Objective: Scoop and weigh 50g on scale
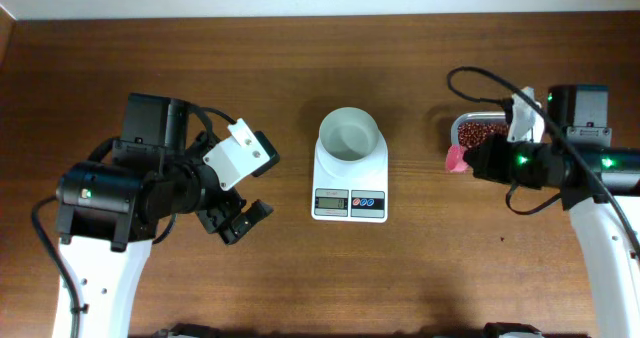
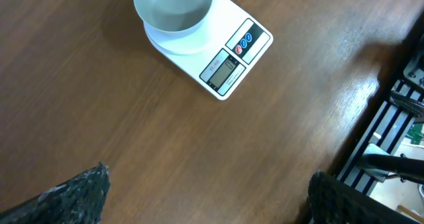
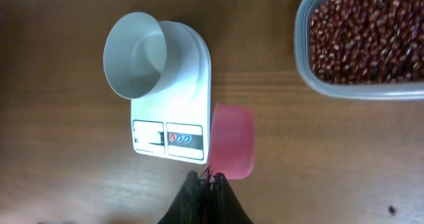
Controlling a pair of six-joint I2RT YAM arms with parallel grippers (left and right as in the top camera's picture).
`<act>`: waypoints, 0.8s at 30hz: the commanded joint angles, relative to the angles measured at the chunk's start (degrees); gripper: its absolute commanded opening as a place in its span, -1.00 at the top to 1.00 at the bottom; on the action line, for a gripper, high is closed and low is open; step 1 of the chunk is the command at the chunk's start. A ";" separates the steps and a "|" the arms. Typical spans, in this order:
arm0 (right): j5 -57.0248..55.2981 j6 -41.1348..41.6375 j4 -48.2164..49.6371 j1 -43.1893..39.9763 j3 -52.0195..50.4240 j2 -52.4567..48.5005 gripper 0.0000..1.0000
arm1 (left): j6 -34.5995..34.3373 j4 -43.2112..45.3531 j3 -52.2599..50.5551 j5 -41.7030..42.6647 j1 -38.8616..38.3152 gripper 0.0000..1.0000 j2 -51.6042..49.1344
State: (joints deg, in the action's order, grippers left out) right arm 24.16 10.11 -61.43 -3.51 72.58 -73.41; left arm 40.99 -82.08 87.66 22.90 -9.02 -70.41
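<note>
Far left: left gripper (image 1: 252, 186) over the wooden table (image 1: 300, 288), jaws spread wide, nothing in them, well apart from everything else.

Centre: scale (image 1: 350, 186) flat on the table. The white bowl (image 1: 350, 136) sits on its far end and looks empty. Display and buttons are on the near end, readout too small to read.

Just right of the scale: right gripper (image 3: 209, 179) pinched tight on the handle of the pink scoop (image 3: 232, 141). Nothing visible in the scoop.

Far right: beans (image 3: 364, 32) fill the clear tub (image 3: 344, 90), just beyond the scoop. None in the bowl yet.

Handling, my guess:
- The beans are small, hard, smooth and loose, so they roll and spill easily.
- Pinching them is useless. Take them with the scoop only: dig into the heap and carry it level.
- The scoop is likely light, stiff plastic. Hold it at the handle end, though a thin handle could twist in the jaws.
- The bowl is light and may shift if knocked. Pour from above and trickle near the target.
</note>
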 commanded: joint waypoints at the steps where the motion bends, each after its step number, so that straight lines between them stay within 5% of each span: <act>1: -1.73 -4.39 1.81 -0.33 1.64 0.28 0.92 | 1.14 0.11 0.52 -0.24 0.20 -0.98 -0.02; 14: -26.45 -8.44 6.86 -0.83 1.66 -4.94 0.92 | 1.14 0.11 0.52 -0.24 0.20 -0.99 -0.02; 24: -21.55 -8.44 17.38 -7.39 1.64 -21.44 0.92 | 1.14 0.11 0.52 -0.24 0.20 -0.98 -0.02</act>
State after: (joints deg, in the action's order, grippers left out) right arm 1.13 2.31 -45.78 -10.68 73.52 -93.97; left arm 40.99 -82.04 87.66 22.48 -9.02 -70.41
